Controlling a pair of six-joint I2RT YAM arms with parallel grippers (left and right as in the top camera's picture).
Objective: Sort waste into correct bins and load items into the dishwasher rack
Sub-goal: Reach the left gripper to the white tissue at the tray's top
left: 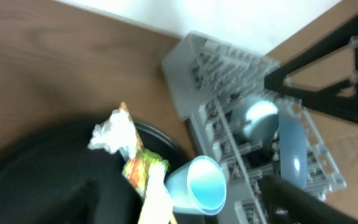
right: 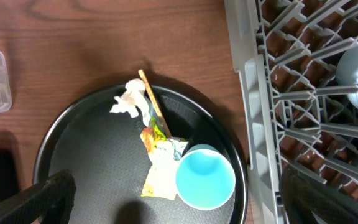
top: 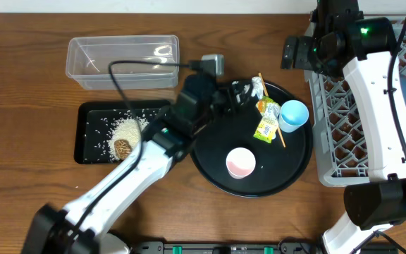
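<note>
The round black tray (top: pixel 217 169) carries a pink cup (top: pixel 240 163), a light blue cup (top: pixel 294 115), a printed wrapper (top: pixel 266 125), a crumpled white tissue (top: pixel 257 87) and a thin chopstick (top: pixel 282 137). My left gripper (top: pixel 235 94) hovers open over the tray's far edge beside the tissue (left: pixel 113 137), holding nothing. In the left wrist view the wrapper (left: pixel 145 167) and blue cup (left: pixel 201 186) lie below its spread fingers. My right gripper (right: pixel 179 202) hangs open, empty, above the blue cup (right: pixel 205 177). Rice (top: pixel 127 129) and a brown lump (top: pixel 123 148) lie in the black rectangular tray (top: pixel 90 113).
The clear tub (top: pixel 122 60) stands behind the black rectangular tray. The grey rack (top: pixel 344 134) fills the right side, with a blue bowl (left: pixel 257 118) and a blue plate (left: pixel 291 152) in it. My right arm (top: pixel 372 99) reaches over the rack.
</note>
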